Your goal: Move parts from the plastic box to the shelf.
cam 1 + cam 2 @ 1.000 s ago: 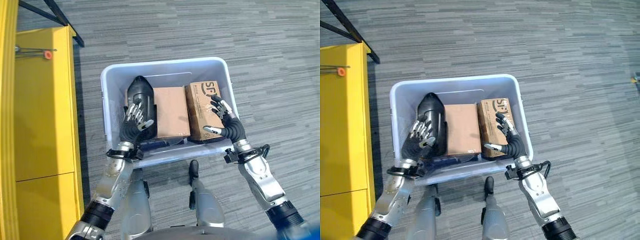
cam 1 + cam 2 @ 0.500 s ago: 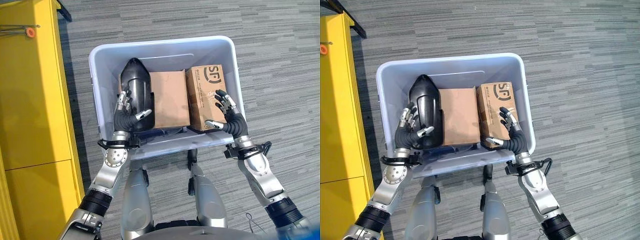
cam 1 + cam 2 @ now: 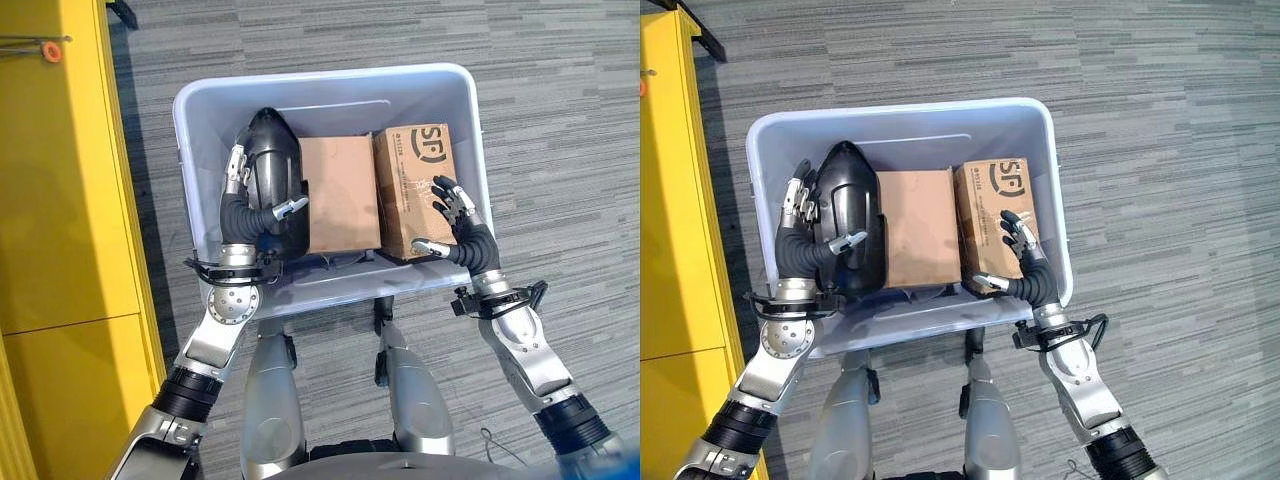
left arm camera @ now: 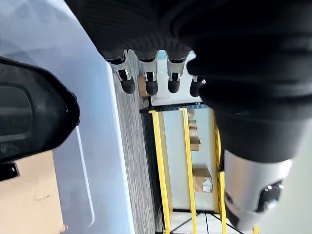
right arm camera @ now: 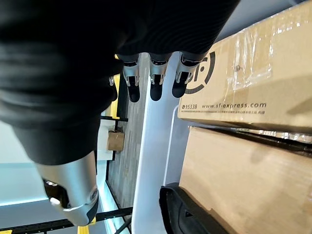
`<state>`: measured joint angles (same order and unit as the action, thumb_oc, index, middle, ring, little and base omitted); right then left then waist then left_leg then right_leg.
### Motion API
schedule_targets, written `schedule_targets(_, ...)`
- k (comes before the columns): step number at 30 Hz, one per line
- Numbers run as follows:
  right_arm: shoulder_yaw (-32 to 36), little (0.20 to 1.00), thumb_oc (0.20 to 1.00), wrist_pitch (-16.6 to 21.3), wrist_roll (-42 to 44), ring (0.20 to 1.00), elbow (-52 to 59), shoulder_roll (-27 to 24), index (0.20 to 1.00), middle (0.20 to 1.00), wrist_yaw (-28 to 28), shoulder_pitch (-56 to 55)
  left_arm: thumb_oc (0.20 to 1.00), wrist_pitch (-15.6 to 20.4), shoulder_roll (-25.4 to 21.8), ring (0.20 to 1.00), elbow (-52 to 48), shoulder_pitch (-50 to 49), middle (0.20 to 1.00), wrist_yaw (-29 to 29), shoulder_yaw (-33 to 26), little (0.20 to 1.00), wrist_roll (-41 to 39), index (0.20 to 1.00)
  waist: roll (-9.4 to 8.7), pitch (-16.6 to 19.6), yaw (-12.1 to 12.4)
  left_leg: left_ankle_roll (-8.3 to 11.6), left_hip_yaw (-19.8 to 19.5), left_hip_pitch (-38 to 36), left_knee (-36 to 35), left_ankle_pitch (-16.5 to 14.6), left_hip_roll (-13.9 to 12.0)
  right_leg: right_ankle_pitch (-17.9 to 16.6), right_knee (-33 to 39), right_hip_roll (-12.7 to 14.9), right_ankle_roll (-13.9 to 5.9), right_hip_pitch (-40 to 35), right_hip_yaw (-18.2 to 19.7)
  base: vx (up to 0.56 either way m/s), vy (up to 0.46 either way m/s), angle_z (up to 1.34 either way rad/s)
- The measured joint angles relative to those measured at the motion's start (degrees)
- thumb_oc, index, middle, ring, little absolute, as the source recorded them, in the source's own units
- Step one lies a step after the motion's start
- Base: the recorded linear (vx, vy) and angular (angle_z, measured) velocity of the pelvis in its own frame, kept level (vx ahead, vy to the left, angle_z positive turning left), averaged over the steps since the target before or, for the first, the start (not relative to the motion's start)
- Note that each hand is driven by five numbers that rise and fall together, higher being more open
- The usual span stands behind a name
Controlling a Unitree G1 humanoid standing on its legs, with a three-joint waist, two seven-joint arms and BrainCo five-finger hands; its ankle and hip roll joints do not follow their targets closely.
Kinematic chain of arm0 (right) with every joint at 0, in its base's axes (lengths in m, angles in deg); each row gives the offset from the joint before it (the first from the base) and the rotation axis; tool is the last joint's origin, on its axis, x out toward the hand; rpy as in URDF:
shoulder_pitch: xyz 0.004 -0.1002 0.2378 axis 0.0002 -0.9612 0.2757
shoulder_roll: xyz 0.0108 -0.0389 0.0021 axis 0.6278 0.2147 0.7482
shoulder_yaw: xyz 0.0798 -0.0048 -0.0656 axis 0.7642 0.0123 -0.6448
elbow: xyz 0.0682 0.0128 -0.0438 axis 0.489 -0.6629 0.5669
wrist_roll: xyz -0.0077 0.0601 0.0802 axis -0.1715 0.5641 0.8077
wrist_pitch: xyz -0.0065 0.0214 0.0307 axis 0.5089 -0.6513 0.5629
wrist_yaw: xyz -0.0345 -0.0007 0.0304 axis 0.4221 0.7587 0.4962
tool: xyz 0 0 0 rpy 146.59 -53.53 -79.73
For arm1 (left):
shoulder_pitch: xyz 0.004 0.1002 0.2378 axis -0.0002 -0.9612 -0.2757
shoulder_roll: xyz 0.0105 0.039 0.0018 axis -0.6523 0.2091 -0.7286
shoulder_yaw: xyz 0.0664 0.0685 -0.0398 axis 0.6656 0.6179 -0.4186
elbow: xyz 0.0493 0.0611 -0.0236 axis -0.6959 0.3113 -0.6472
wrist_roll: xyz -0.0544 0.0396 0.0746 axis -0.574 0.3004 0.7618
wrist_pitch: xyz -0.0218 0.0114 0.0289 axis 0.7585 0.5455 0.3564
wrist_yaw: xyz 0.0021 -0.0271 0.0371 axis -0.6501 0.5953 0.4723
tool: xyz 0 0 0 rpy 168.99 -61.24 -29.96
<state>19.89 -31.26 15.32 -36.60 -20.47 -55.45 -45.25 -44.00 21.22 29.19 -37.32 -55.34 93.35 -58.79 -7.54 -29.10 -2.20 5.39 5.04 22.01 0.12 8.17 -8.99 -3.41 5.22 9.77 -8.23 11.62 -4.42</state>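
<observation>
The pale plastic box (image 3: 330, 78) stands on the floor in front of me. It holds a black rounded part (image 3: 272, 170) at its left, a plain cardboard box (image 3: 338, 192) in the middle and a printed cardboard box (image 3: 418, 185) at its right. My left hand (image 3: 240, 212) is inside the plastic box, open. Its straight fingers (image 4: 148, 85) lie between the black part (image 4: 29, 112) and the box's left wall, and its thumb rests over the part. My right hand (image 3: 468, 238) hovers open, fingers spread, over the near right corner of the printed box (image 5: 253, 83).
The yellow shelf (image 3: 60, 200) stands close along the plastic box's left side, with an orange knob (image 3: 50, 50) near its far end. Grey striped carpet (image 3: 560, 120) stretches to the right and beyond the box. Yellow racking with cartons (image 4: 187, 161) shows in the left wrist view.
The camera has shifted. My left hand has slid forward along the left flank of the black part, deeper into the plastic box. The right hand has stayed over the printed box.
</observation>
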Motion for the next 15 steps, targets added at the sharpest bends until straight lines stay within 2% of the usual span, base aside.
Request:
schedule_targets(3, 0.0, 1.0, 1.0, 0.3, 0.0, 1.0, 0.0, -0.1, 1.0, 1.0, 0.3, 0.1, 1.0, 0.0, -0.4, 1.0, 4.3, 0.8, 1.0, -2.6, -0.1, 1.0, 4.9, 1.0, -0.13, -0.1, 0.0, 0.06, -0.2, 0.9, 0.0, 0.1, -0.1, 0.0, 0.0, -0.1, 0.0, 0.7, -0.2, -0.02, -0.008, 0.05)
schedule_targets(4, -0.2, 1.0, 1.0, 0.6, 0.0, 1.0, 0.0, -0.1, 1.0, 1.0, 0.7, 0.2, 1.0, -0.4, -1.1, 1.0, 8.9, 3.0, 1.0, -4.6, 0.0, 1.0, 6.9, 1.0, -0.4, -0.2, -0.3, 0.04, -0.9, 2.3, 0.0, 0.5, -0.1, -0.1, 0.0, -0.3, 0.03, 1.8, -0.7, -0.01, -0.023, 0.07)
schedule_targets(7, -0.4, 1.0, 1.0, 0.8, 0.0, 1.0, 0.0, -0.2, 1.0, 1.0, 0.9, 0.3, 1.0, -1.1, -2.8, 1.0, 9.2, 3.4, 1.0, -6.5, -0.5, 1.0, 11.2, 1.0, -1.67, -0.8, -0.2, 0.03, -0.9, 2.3, 0.0, 0.5, -0.2, -0.1, 0.0, -0.4, 0.03, 1.7, -0.8, 0.0, -0.006, 0.03)
schedule_targets(15, -0.4, 1.0, 1.0, 1.4, 0.1, 1.0, 0.0, -0.3, 1.0, 1.0, 0.8, 0.3, 1.0, -1.2, -3.0, 1.0, 9.2, 2.4, 1.0, -9.4, -1.8, 1.0, 13.6, 1.0, -1.8, -0.9, 0.0, 0.09, -1.1, 2.5, 0.0, 0.6, -0.4, -0.1, 0.0, -0.6, 0.03, 1.8, -0.9, 0.0, -0.003, 0.01)
